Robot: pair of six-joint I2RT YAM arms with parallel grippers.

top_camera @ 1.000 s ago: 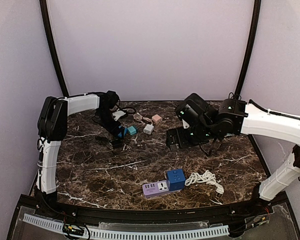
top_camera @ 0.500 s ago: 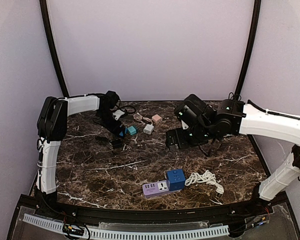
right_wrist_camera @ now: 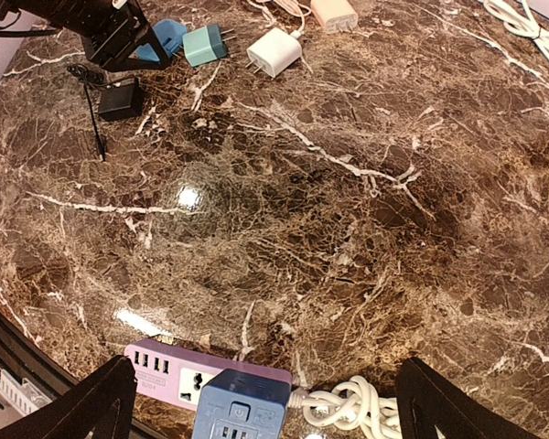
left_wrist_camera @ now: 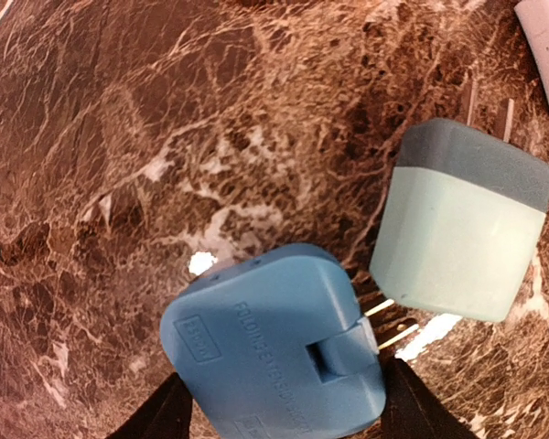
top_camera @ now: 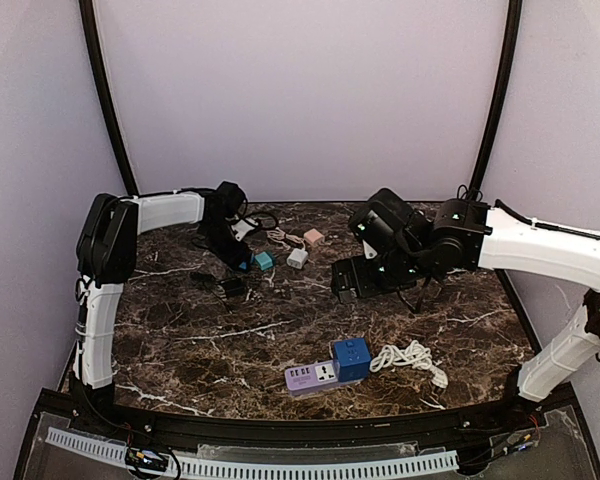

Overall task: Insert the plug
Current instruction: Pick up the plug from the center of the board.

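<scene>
A blue plug (left_wrist_camera: 274, 352) lies between my left gripper's (left_wrist_camera: 284, 407) fingers, which are closing on both its sides; its two prongs point at a teal plug (left_wrist_camera: 462, 224) next to it. In the top view the left gripper (top_camera: 236, 258) is low at the back left, on the blue plug (top_camera: 243, 266). The purple power strip (top_camera: 312, 377) with a blue cube socket (top_camera: 351, 358) lies near the front edge. My right gripper (top_camera: 346, 282) is open and empty, high over the table's middle. The strip (right_wrist_camera: 165, 373) and cube (right_wrist_camera: 247, 407) show between its fingers.
A teal plug (top_camera: 265, 260), a white plug (top_camera: 297, 257) and a pink plug (top_camera: 313, 237) with cords lie at the back. A black adapter (top_camera: 230, 288) sits near the left gripper. A coiled white cord (top_camera: 410, 358) lies right of the strip.
My left arm has shifted slightly to the right at the blue plug. The right arm has hardly moved.
</scene>
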